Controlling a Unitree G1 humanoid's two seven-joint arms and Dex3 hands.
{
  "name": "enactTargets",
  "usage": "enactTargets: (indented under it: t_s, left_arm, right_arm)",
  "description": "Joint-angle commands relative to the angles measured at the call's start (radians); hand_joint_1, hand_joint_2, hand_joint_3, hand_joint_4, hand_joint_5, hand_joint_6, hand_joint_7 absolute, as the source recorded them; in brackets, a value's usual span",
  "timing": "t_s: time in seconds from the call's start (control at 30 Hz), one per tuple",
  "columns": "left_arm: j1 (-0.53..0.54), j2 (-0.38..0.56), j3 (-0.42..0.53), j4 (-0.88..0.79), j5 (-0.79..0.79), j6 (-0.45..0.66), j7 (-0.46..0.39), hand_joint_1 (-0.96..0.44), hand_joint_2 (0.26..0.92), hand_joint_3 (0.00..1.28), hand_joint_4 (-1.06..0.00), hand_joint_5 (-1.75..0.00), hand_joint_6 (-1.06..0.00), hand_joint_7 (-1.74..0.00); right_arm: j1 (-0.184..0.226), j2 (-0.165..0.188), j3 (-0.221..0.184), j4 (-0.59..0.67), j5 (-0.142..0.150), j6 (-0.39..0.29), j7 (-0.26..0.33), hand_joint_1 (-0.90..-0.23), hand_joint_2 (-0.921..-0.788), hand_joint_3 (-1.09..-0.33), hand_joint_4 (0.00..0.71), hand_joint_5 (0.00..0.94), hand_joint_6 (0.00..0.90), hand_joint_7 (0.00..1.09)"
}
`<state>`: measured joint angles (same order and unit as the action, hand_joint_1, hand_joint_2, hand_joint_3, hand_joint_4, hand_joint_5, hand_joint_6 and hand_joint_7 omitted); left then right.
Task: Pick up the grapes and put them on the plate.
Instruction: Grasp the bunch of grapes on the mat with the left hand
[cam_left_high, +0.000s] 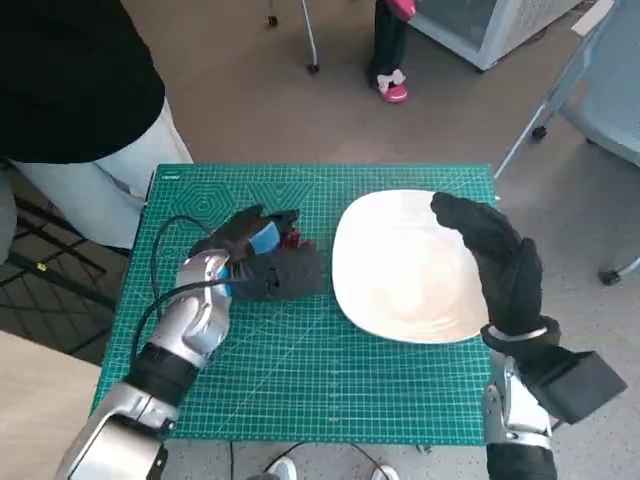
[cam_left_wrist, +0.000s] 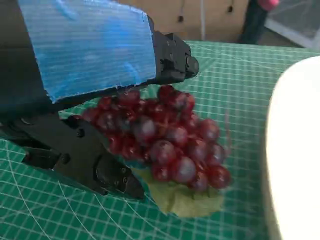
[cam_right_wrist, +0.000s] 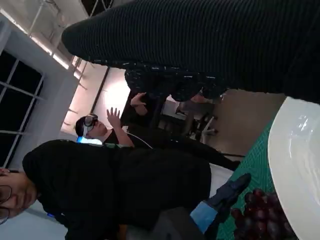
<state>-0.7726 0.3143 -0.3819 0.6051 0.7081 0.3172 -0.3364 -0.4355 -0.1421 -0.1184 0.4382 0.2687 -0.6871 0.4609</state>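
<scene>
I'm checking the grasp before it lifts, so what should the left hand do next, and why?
Probably close the left hand onto the grapes. The wrist view shows its fingers on either side of the bunch, which seems to lie on the green mat beside the plate, so lifting now might leave it behind.

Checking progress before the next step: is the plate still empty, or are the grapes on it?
Empty. The plate shows only bare white, and the grapes lie on the mat beside it.
</scene>
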Motion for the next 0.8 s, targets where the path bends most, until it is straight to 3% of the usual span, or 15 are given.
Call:
enactTargets:
  t_s: [0.03, 0.4, 0.8]
  left_arm:
    - [-0.048, -0.015, -0.019, 0.099, -0.008, -0.019, 0.033, -0.02, 0.746, 0.00, 0.00, 0.00, -0.22, 0.00]
    - [-0.178, -0.089, -0.058, 0.477, -0.024, -0.088, 0.107, 0.01, 0.749, 0.00, 0.00, 0.00, -0.22, 0.00]
    - [-0.222, -0.113, -0.065, 0.593, -0.052, -0.111, 0.104, 0.01, 0.765, 0.01, -0.02, 0.00, -0.25, -0.01]
  right_arm:
    - [0.025, 0.002, 0.000, 0.007, -0.010, 0.000, -0.007, -0.615, -0.921, -0.888, 0.362, 0.002, -0.001, 0.47]
    - [0.030, 0.002, 0.001, 0.007, -0.005, 0.003, -0.002, -0.615, -0.921, -0.887, 0.362, 0.002, -0.001, 0.47]
    - [0.033, -0.004, 0.001, 0.004, 0.001, 0.009, 0.004, -0.615, -0.921, -0.888, 0.362, 0.001, -0.001, 0.47]
